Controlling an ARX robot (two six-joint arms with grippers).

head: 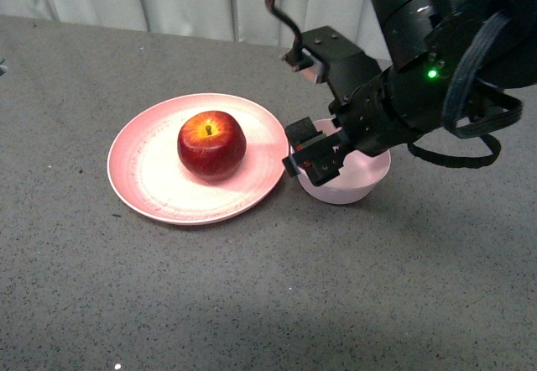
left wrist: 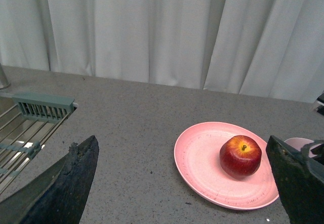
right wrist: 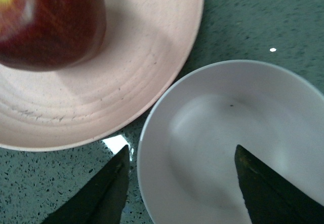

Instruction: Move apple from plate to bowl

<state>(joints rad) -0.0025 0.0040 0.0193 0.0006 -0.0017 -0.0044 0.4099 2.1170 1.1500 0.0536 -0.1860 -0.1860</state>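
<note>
The dark red apple [head: 211, 144] sits upright near the middle of the salmon-pink plate [head: 143, 178]. The small pale pink bowl [head: 362, 178] stands just right of the plate, almost touching its rim, and is empty. My right gripper [head: 312, 154] hangs open low over the bowl's left edge, next to the plate. In the right wrist view the right gripper [right wrist: 181, 150] straddles the rim of the bowl [right wrist: 228, 107], with the apple [right wrist: 50, 26] and plate [right wrist: 126, 82] beyond. My left gripper [left wrist: 182, 142] is open and empty, well away from the apple [left wrist: 240, 156].
A grey speckled table [head: 252, 304] carries everything. A white curtain [head: 168, 2] closes off the back. In the left wrist view a metal wire rack [left wrist: 30, 117] lies away from the plate [left wrist: 202, 163].
</note>
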